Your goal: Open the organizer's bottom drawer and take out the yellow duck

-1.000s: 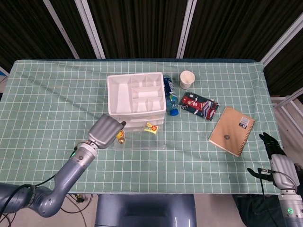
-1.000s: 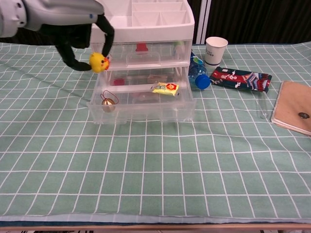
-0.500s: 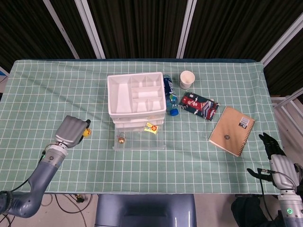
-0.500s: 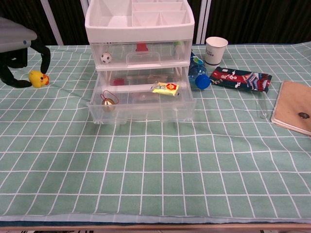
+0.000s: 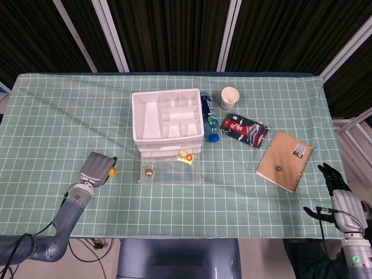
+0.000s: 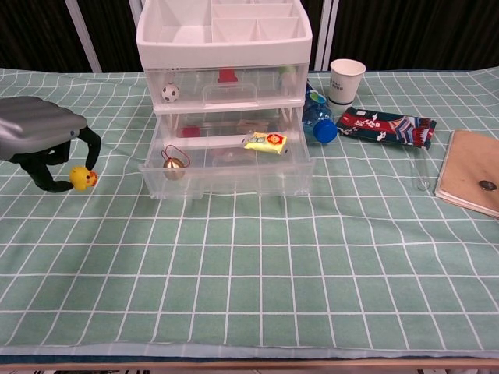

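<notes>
The white and clear organizer (image 5: pixel 167 115) (image 6: pixel 224 47) stands mid-table with its bottom drawer (image 5: pixel 172 170) (image 6: pixel 228 168) pulled out. My left hand (image 5: pixel 97 168) (image 6: pixel 44 139) is out to the left of the drawer, low over the cloth. It pinches the small yellow duck (image 5: pixel 113 171) (image 6: pixel 82 178) between its dark fingertips. I cannot tell whether the duck touches the cloth. My right hand (image 5: pixel 338 190) shows only in the head view, off the table's near right corner, with fingers apart and nothing in it.
A gold bell (image 6: pixel 175 164) and a yellow packet (image 6: pixel 266 141) lie in the open drawer. A paper cup (image 6: pixel 346 79), a blue bottle (image 6: pixel 316 118), a dark snack bag (image 6: pixel 385 127) and a brown notebook (image 6: pixel 472 181) lie right of the organizer.
My left hand carried the duck from the drawer's left end out to the far left, then came back partway and sank toward the cloth. The right hand stayed still.
</notes>
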Controlling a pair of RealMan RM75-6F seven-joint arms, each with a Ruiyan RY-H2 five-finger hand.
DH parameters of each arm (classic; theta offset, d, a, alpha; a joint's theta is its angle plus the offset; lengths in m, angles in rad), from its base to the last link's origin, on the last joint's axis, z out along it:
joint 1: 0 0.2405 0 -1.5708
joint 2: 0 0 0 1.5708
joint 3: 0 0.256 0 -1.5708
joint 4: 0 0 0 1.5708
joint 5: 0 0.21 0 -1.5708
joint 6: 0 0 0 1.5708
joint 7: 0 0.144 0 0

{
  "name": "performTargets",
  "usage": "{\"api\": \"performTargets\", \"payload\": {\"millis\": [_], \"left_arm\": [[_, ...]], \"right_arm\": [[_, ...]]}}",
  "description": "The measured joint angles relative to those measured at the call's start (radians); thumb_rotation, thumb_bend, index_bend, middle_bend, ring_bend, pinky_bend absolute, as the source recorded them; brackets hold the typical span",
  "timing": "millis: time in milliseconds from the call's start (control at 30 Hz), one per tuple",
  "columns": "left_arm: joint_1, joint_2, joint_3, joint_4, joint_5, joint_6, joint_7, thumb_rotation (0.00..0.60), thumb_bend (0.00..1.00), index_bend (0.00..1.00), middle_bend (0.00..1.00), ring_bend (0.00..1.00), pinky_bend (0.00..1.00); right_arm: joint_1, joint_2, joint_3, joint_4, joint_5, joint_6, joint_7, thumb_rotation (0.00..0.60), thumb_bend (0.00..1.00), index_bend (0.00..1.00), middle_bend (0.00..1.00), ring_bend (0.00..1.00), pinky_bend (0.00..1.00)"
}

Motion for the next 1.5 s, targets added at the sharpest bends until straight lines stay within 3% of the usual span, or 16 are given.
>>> {"api": "performTargets", "payload": {"millis": [333, 567, 767, 833, 900, 1033, 1100, 1200, 1267, 1333, 1500], "left_arm": [[0.019, -0.053, -0.008, 0.043, -0.026, -0.027, 0.052, 0.6, 0.26, 0.52, 1.0, 1.0, 1.0], [0.034, -0.058, -0.018, 0.045, -0.029, -0.022, 0.063, 0.6, 0.14, 0.42, 1.0, 1.0, 1.0], [0.05, -0.046, -0.031, 0.027, -0.007, 0.002, 0.054, 0.6, 0.12, 0.34, 1.0, 1.0, 1.0], [0.058, -0.04, -0.037, 0.017, 0.007, 0.018, 0.043, 0.6, 0.12, 0.32, 0.97, 0.98, 1.0], [0.071, -0.03, -0.043, 0.003, 0.032, 0.044, 0.024, 0.6, 0.12, 0.3, 0.88, 0.92, 0.98], [0.108, -0.011, -0.05, -0.023, 0.109, 0.121, -0.028, 0.6, 0.13, 0.22, 0.49, 0.65, 0.74], [0.139, -0.001, -0.049, -0.036, 0.166, 0.182, -0.061, 0.6, 0.13, 0.2, 0.37, 0.5, 0.63], [0.19, 0.014, -0.038, -0.05, 0.266, 0.28, -0.113, 0.6, 0.13, 0.07, 0.11, 0.18, 0.34], [0.234, 0.027, -0.022, -0.057, 0.345, 0.348, -0.154, 0.6, 0.12, 0.02, 0.02, 0.06, 0.21], [0.28, 0.043, -0.001, -0.061, 0.411, 0.408, -0.192, 0.6, 0.1, 0.0, 0.0, 0.01, 0.11], [0.404, 0.088, 0.058, -0.05, 0.516, 0.538, -0.274, 0.6, 0.07, 0.0, 0.0, 0.0, 0.02]], "right_arm": [[0.0, -0.001, 0.0, 0.0, 0.001, 0.0, -0.003, 0.6, 0.04, 0.0, 0.0, 0.0, 0.22], [-0.001, 0.0, 0.0, -0.001, 0.001, 0.001, -0.004, 0.6, 0.04, 0.0, 0.0, 0.0, 0.22], [-0.001, 0.0, 0.0, -0.001, 0.0, 0.002, -0.003, 0.6, 0.04, 0.0, 0.0, 0.0, 0.22], [-0.001, 0.0, 0.0, -0.001, 0.0, 0.002, -0.002, 0.6, 0.04, 0.0, 0.0, 0.0, 0.22], [-0.001, 0.0, 0.0, 0.0, 0.0, 0.001, -0.002, 0.6, 0.04, 0.0, 0.0, 0.0, 0.22], [0.0, 0.0, 0.0, 0.003, -0.002, 0.002, -0.005, 0.6, 0.04, 0.0, 0.0, 0.0, 0.22], [0.0, -0.001, -0.001, 0.008, -0.007, 0.006, -0.011, 0.6, 0.04, 0.0, 0.0, 0.0, 0.22], [-0.001, -0.005, -0.002, 0.019, -0.021, 0.018, -0.033, 0.6, 0.04, 0.0, 0.0, 0.0, 0.22], [-0.001, -0.01, -0.003, 0.026, -0.03, 0.026, -0.047, 0.6, 0.04, 0.0, 0.0, 0.0, 0.22], [-0.001, -0.015, -0.004, 0.032, -0.036, 0.033, -0.057, 0.6, 0.04, 0.0, 0.0, 0.0, 0.22], [-0.002, -0.023, -0.003, 0.046, -0.042, 0.043, -0.075, 0.6, 0.04, 0.0, 0.0, 0.0, 0.22]]}}
